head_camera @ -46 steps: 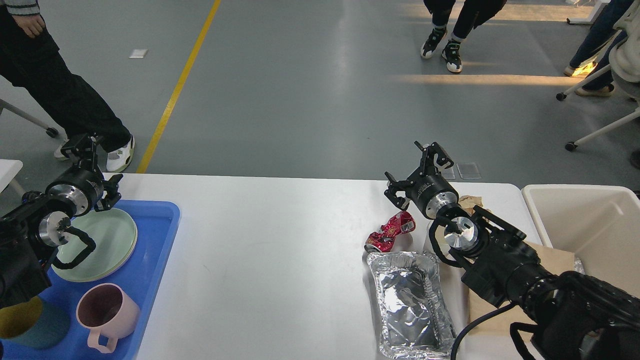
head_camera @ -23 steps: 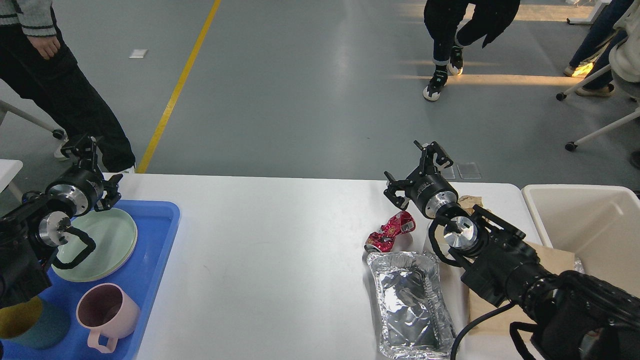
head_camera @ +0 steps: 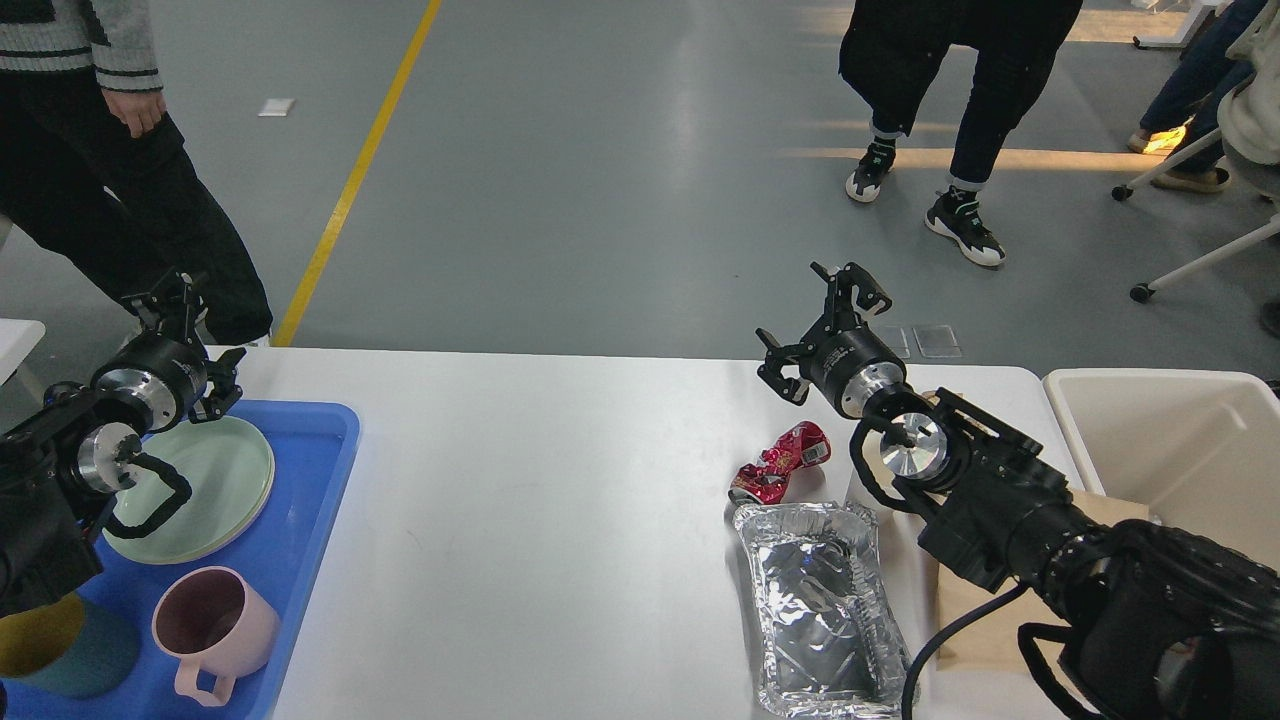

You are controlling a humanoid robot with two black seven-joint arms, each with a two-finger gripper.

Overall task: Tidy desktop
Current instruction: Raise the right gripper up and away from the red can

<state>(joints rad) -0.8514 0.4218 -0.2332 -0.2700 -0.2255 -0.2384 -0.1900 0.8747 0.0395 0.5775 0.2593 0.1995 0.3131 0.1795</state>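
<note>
White matte desktop, rounded corners

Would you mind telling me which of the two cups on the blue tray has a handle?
The pink cup, nearer the tray's right edge; its handle points toward the camera. The yellow-and-teal cup at the left shows none.

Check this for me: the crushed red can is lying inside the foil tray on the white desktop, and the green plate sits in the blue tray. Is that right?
Not quite. In the head view the crushed red can lies on the white desktop just beyond the far edge of the foil tray, not inside it. The rest stands: the green plate sits in the blue tray.
</note>
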